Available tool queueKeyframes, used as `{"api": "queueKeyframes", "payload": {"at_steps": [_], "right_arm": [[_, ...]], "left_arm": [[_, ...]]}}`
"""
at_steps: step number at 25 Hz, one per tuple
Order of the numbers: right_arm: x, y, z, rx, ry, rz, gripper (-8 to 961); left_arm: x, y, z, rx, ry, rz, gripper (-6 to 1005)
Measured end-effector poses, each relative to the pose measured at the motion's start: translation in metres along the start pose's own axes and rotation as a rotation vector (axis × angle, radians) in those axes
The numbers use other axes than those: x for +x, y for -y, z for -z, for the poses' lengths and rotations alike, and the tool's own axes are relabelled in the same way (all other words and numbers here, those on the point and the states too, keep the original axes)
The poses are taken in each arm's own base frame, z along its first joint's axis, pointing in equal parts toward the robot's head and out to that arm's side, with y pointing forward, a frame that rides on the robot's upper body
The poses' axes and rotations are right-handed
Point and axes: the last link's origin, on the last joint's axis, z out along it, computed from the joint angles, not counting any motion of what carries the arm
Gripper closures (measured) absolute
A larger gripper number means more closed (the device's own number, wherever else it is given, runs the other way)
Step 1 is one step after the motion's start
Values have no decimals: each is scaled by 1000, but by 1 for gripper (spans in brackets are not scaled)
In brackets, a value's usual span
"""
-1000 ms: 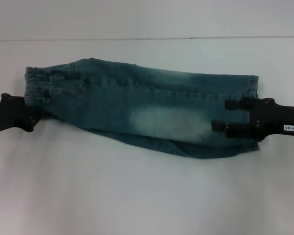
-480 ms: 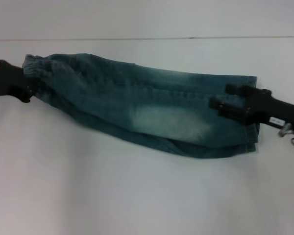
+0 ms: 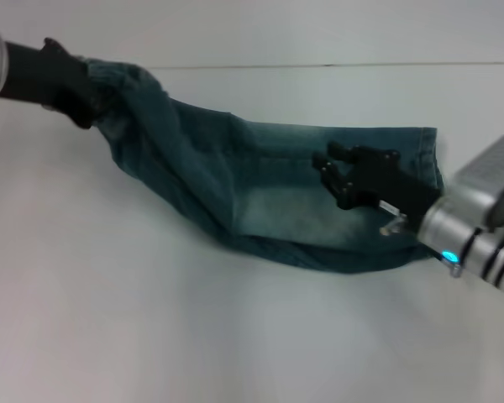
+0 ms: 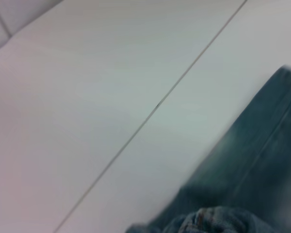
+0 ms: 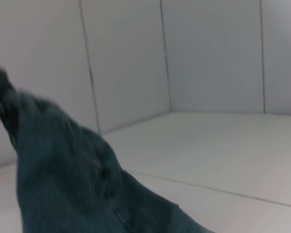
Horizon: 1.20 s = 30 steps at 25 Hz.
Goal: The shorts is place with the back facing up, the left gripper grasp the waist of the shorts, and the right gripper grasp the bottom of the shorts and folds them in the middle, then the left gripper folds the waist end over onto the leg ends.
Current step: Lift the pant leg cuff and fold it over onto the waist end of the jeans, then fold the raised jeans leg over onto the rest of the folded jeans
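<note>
Your left gripper (image 3: 77,94) has its jaws clamped on the waist of the shorts (image 3: 109,80), lifted off the white table (image 3: 151,336) at the far left. Your right gripper (image 3: 340,176) sits over the folded legs near the bottom of the shorts (image 3: 430,168); its jaws do not pinch the denim yet but merely hover above it. The shorts (image 3: 260,193) are already doubled lengthwise, and their long axis runs from the raised waist at far left down to the leg ends lying flat at the right. So the target for the coming fold lies straight along that axis, to the right of your left gripper. The right gripper is much the nearer to the hems and stands in the waist's path, so clear it or let it pin them.
</note>
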Motion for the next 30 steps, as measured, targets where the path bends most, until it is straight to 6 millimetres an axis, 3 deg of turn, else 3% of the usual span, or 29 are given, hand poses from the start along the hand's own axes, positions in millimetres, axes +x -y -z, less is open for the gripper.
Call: {"api": "queueKeyframes", "payload": {"at_steps": [7,14,20,24,30], "right_arm": [[-1,-20,-35,63,-69,83,719],[-3,-51,-65,-31,-204,208,952],[-1,-84,-75,-166,-247,307,954],[5,-76,-66,-139,-240,290,948],[13,-16,-18,-12,-135,192,939]], "left_arm": [[62,-19,12,-82,-42,-40,948],[104,-44,5,-147,-22,-104,948],[123,-66,-10,-193,9,-161,949],[126,-75,-19,-214,22,-177,949],[127,-82,-36,-228,34,-178,949]]}}
